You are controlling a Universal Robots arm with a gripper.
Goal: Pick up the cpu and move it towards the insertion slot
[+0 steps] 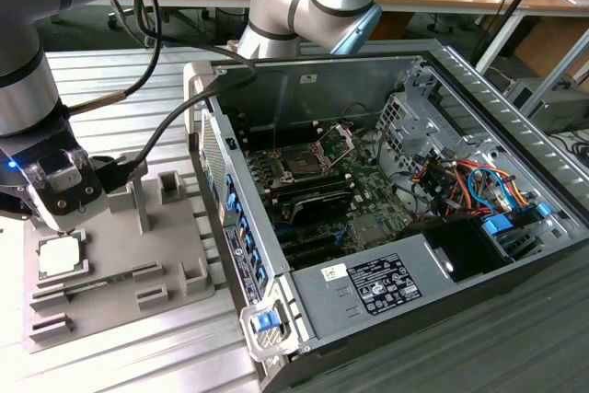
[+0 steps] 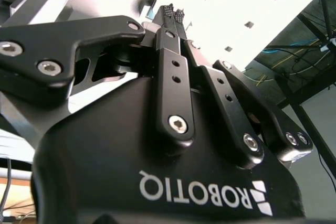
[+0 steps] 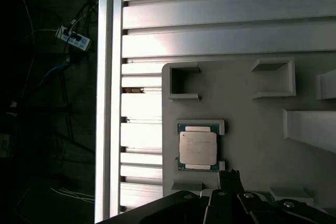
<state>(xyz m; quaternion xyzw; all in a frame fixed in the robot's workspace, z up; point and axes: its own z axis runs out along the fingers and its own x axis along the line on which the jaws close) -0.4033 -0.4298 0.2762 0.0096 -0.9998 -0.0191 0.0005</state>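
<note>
The cpu (image 1: pixel 61 255) (image 3: pixel 198 147), a small square chip with a pale metal top, lies flat in its holder on the grey fixture plate (image 1: pixel 120 269) (image 3: pixel 252 129) at the exterior view's left. My gripper (image 1: pixel 57 218) (image 2: pixel 173 10) (image 3: pixel 229 174) hangs just above the plate, beside the chip and apart from it. Its fingertips are pressed together with nothing between them. The insertion slot (image 1: pixel 302 161), a dark square socket with its metal load plate (image 1: pixel 336 142) raised, sits on the green board inside the open computer case.
The open computer case (image 1: pixel 230 154) lies right of the fixture, its side wall standing between plate and socket. Grey blocks (image 1: pixel 175 186) rise from the plate. Cables (image 1: pixel 469 181) and a power supply (image 1: pixel 396 283) fill the case's right. The slatted metal table (image 3: pixel 220 24) ends at an edge near the plate.
</note>
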